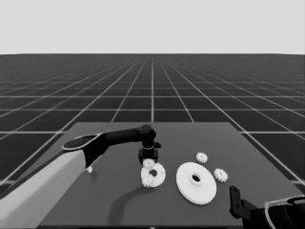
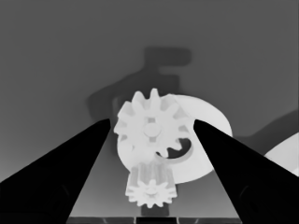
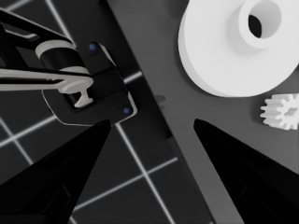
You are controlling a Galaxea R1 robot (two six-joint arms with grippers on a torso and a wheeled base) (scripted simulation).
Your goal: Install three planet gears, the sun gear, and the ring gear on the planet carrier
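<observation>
In the head view the left arm is reaching in from nine o'clock, and the left gripper (image 1: 149, 161) is hanging just over the smaller round part (image 1: 153, 175), the planet carrier, near the middle of the table (image 1: 119, 200). This view is not showing what is between the fingers. The left wrist view is showing it better: the two fingers (image 2: 70, 168) are standing wide apart, released, and no pad is touching anything. Between them one planet gear (image 2: 150, 128) is lying on the smaller round part (image 2: 205, 140), partly hiding its dark hole, and a second small gear (image 2: 150, 189) is sitting nearer to the camera, at the rim of that part; I cannot tell if this one is resting on it.

Counting in the head view: two round parts and four small gears. Two gears are at the carrier; one gear (image 1: 202, 157) is lying at twelve o'clock from the larger round part (image 1: 196, 183), the ring gear, and one gear (image 1: 220, 174) at three o'clock, just beside it. A thin white piece (image 1: 89, 169) is showing by the left arm.

The right gripper (image 1: 234, 200) is waiting at the lower right corner. Its wrist view is showing the open fingers (image 3: 60, 182), the larger round part (image 3: 224, 51), one gear (image 3: 281, 111) and dark machinery (image 3: 88, 84) past the table's edge.
</observation>
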